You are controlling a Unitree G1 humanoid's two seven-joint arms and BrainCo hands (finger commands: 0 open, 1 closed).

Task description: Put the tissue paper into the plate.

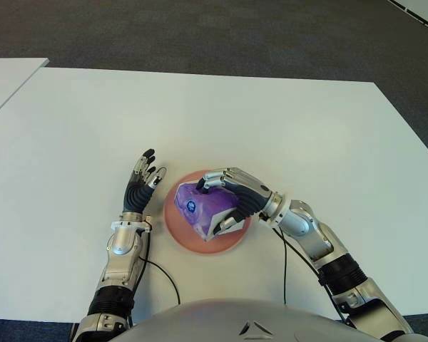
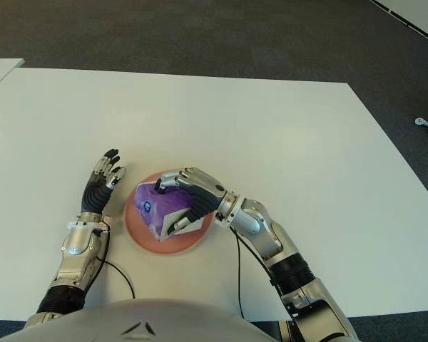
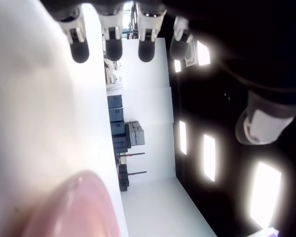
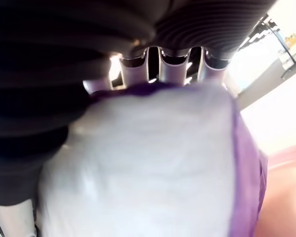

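A white worktop (image 1: 271,128) is filling most of the scene, with dark grey carpet (image 1: 200,32) lying beyond its far edge. A second white surface (image 1: 3,78) is showing to the left of the plate, at the far left corner, separated from the worktop by a narrow gap.

A round pink plate (image 1: 177,229) is sitting on the worktop close to the near edge. The tissue paper (image 1: 203,204), a purple plastic pack with a white end face, is lying inside the plate and covering most of its centre. A small round mark is showing on the pack's left side; no writing on it can be read.

The right hand (image 1: 225,201) is reaching over the plate from the right and is grasping the tissue paper, fingers curled across its top and thumb pressing the near white end. The right wrist view is confirming the fingers wrapped over the pack.

The left hand (image 1: 141,182) is showing just to the left of the plate, fingers extended and relaxed, holding nothing. A black cable (image 1: 162,274) is trailing on the worktop on the near side of the plate.
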